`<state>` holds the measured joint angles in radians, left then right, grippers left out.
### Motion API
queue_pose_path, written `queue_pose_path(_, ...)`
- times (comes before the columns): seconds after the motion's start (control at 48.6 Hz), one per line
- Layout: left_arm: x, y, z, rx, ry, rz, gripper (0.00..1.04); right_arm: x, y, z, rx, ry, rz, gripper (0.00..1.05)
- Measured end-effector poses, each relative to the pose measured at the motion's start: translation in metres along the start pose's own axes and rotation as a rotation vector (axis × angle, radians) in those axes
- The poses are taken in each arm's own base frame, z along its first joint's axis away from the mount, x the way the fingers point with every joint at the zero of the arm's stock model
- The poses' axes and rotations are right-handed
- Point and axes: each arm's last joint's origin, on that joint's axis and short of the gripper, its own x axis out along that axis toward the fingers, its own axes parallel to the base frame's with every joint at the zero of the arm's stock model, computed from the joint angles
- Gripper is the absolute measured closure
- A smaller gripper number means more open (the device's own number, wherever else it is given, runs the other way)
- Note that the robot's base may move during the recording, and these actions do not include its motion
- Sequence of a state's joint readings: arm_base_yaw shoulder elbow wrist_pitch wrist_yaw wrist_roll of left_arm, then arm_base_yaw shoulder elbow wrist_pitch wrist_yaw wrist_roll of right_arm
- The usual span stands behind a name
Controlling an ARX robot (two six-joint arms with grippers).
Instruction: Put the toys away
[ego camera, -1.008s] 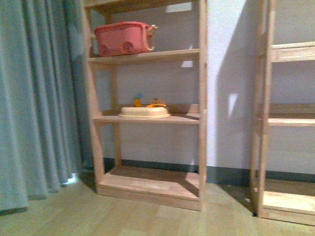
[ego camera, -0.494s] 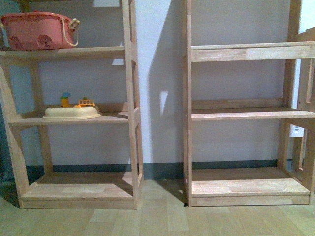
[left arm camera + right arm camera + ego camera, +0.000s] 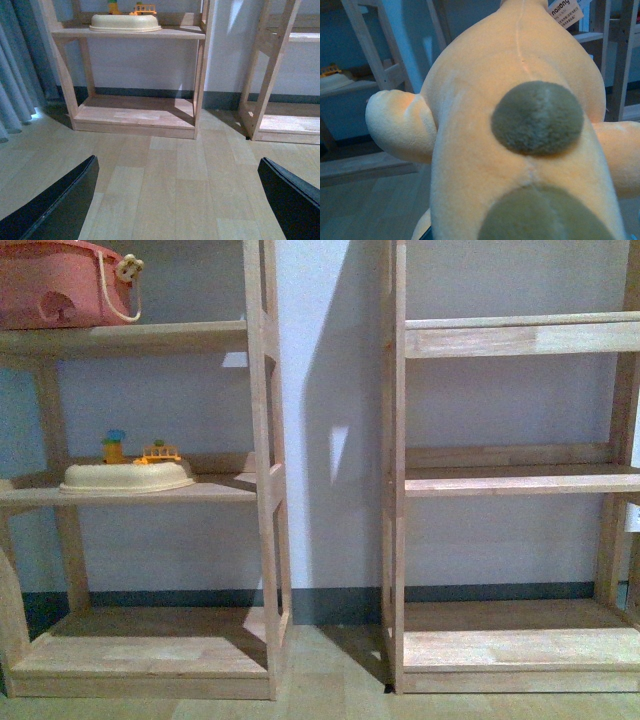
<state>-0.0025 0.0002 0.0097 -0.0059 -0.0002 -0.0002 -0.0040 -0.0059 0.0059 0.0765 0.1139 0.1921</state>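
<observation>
The orange-yellow plush toy (image 3: 485, 130) fills the right wrist view, with two grey-brown round patches and a white paper tag (image 3: 565, 11) at its far end. My right gripper is shut on the plush toy; its fingers are hidden behind the plush. My left gripper (image 3: 180, 200) is open and empty above the wooden floor, its black fingertips (image 3: 60, 205) at the frame's lower corners. Neither gripper nor the plush shows in the front view.
Two wooden shelf units stand against the wall, the left one (image 3: 262, 470) and the right one (image 3: 395, 470). The left unit holds a pink basket (image 3: 60, 285) on its upper shelf and a cream tub (image 3: 125, 476) with small toys on its middle shelf. The right unit's shelves (image 3: 520, 480) are bare.
The front view has swung to the right: the curtain has left the frame, the left shelf unit has slid leftward and the right unit is now mostly in view.
</observation>
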Motion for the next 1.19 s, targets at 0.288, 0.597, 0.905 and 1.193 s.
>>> queue_pose_path(0.288, 0.0000, 0.0000, 0.0000, 0.000, 0.000, 0.000, 0.06, 0.0000, 0.0000, 0.0000, 0.000, 0.000, 0.000, 0.84)
queue_pose_path(0.597, 0.0000, 0.0000, 0.0000, 0.000, 0.000, 0.000, 0.06, 0.0000, 0.0000, 0.0000, 0.000, 0.000, 0.000, 0.84)
queue_pose_path(0.905, 0.0000, -0.0001, 0.0000, 0.000, 0.000, -0.001, 0.06, 0.0000, 0.0000, 0.0000, 0.000, 0.000, -0.001, 0.84)
queue_pose_path(1.193, 0.0000, 0.0000, 0.0000, 0.000, 0.000, -0.001, 0.06, 0.0000, 0.0000, 0.0000, 0.000, 0.000, -0.001, 0.84)
